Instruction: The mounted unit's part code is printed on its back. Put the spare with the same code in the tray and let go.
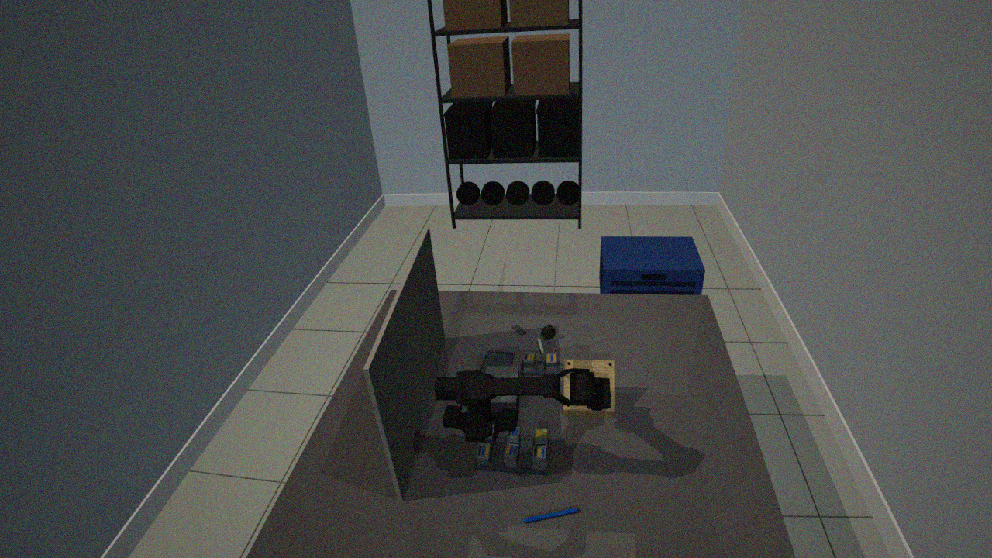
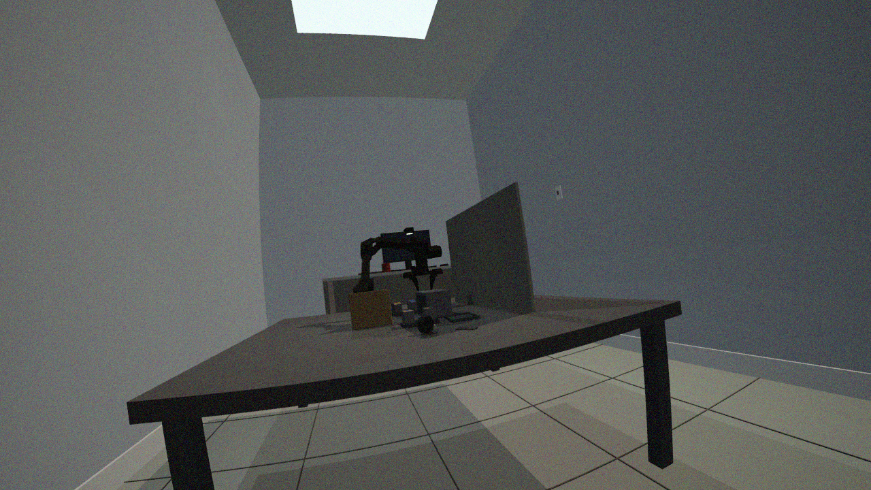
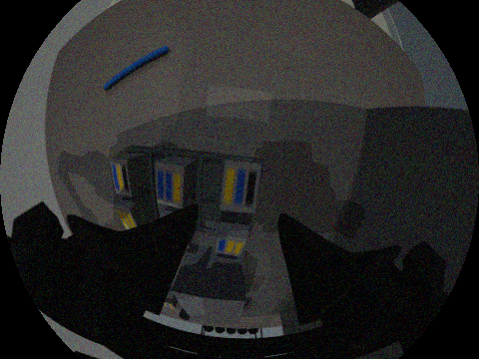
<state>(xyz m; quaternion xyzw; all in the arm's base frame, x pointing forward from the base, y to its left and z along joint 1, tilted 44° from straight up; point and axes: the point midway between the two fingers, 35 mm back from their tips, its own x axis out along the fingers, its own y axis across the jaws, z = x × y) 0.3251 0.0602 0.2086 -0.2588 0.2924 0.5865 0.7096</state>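
A tall panel (image 1: 409, 374) (image 2: 492, 250) stands beside the open hand (image 1: 475, 421) (image 2: 423, 286) (image 3: 239, 219) (blue pen (image 1: 551, 515) (image 3: 136, 68) apart).

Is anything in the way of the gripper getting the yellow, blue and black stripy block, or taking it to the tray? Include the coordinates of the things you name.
Nothing I can see blocks the gripper (image 1: 493, 432) (image 2: 424, 288) (image 3: 239, 214) from that block (image 1: 483, 454) (image 3: 240, 186). The grey box (image 1: 504, 371) (image 2: 433, 301) (image 3: 215, 305) stands between it and the tray (image 1: 499, 352) (image 2: 471, 316).

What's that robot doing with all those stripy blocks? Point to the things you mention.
The robot's gripper (image 1: 494, 428) (image 2: 424, 288) (image 3: 239, 214) is open above the table, holding nothing. Striped blocks (image 1: 540, 454) (image 2: 407, 316) (image 3: 240, 185) sit below. It has to put the matching one in the tray (image 1: 501, 352) (image 2: 465, 320) and let go. No block shows in the tray.
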